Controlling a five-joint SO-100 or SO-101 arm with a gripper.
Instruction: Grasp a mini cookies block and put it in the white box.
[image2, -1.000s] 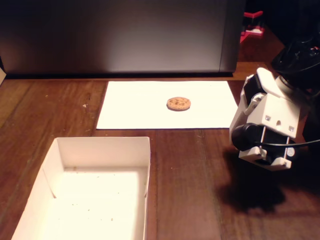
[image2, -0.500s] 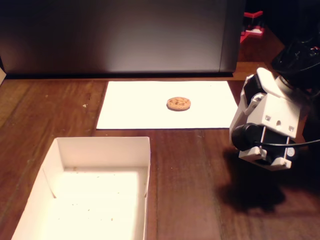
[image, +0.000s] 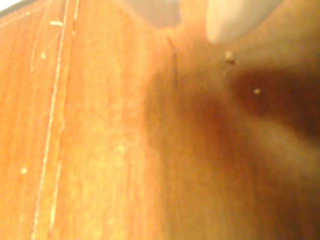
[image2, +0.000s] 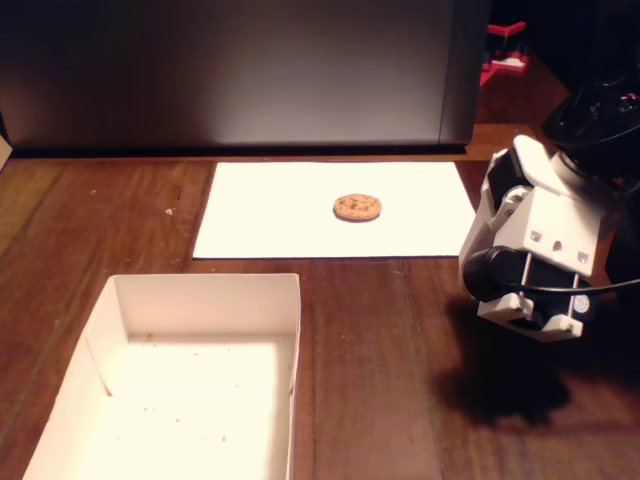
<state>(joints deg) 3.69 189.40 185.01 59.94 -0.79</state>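
nothing of the task is seen done yet. mini cookies block (image2: 357, 207) lies untouched on a white paper sheet (image2: 270, 215), beyond the empty white box (image2: 205, 300). end effector (image2: 530, 300) hangs right of the sheet over the counter (image2: 380, 350), holding nothing visible; its opening cannot be told.

A dark wooden table (image2: 380, 350) bears a white paper sheet (image2: 270, 215) and the white box (image2: 200, 300).

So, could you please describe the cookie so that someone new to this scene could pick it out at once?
In the fixed view, find the flat white paper sheet lying on the wooden table in front of the dark panel. The mini cookies block sits on it, right of centre. It is the only small, round, golden-brown thing there, unlike the empty white box nearer the camera.
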